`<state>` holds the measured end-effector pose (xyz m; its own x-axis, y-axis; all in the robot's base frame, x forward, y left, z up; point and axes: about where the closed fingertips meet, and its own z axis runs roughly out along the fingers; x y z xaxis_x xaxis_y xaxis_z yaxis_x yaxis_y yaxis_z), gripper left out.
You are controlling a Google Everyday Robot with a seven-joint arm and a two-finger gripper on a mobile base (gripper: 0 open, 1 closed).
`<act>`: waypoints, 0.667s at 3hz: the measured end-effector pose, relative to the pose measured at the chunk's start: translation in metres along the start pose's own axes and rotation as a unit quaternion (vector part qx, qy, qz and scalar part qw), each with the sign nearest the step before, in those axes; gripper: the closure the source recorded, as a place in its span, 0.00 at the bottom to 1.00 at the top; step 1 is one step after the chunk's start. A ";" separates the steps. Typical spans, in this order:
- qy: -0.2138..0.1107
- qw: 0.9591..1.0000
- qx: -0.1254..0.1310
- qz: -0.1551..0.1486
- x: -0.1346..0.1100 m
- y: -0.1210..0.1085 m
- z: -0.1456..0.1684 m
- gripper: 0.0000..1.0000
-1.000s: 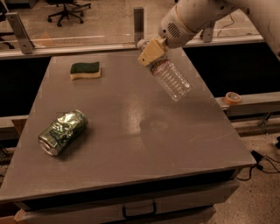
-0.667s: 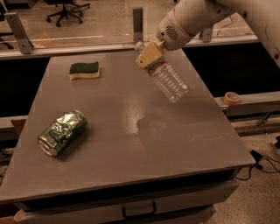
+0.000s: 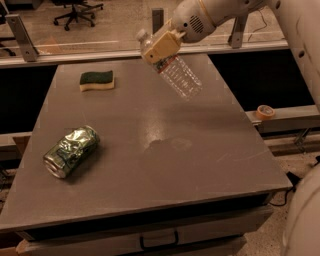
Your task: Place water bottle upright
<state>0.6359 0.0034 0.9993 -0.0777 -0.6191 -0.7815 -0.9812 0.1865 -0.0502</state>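
I count one water bottle (image 3: 181, 78), one squashed green can (image 3: 71, 151), one sponge (image 3: 96, 80) and one small roll of tape (image 3: 265, 111). There is one desk (image 3: 200, 190), and it is grey and flat. The can lies on its side near the left front of the desk. The sponge is green on top and yellow below, and it sits flat near the far left part. The tape is off the desk, on a ledge to the right. One white arm (image 3: 210, 15) comes in from the top right. At its end is one tan claw (image 3: 161, 46). The claw is squeezed tight on the bottle, up near the neck. The bottle is in the air over the far part of the desk and does not touch it. A second ago the claw and the bottle were a bit lower and more to the right. Now they are higher and more to the left, and I can see the white cap better. The can and the sponge have not moved. The bottle is not standing up. Its long side runs on a slant, with the cap pointing up and to the far left and the bottom pointing down and to the right, toward the desk.
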 end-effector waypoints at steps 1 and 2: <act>-0.063 0.992 -0.020 -0.106 -0.024 0.000 -0.024 1.00; -0.060 0.993 -0.018 -0.103 -0.023 -0.001 -0.020 1.00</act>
<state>0.6352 0.0026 1.0297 0.1440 -0.5462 -0.8252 -0.9801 0.0367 -0.1953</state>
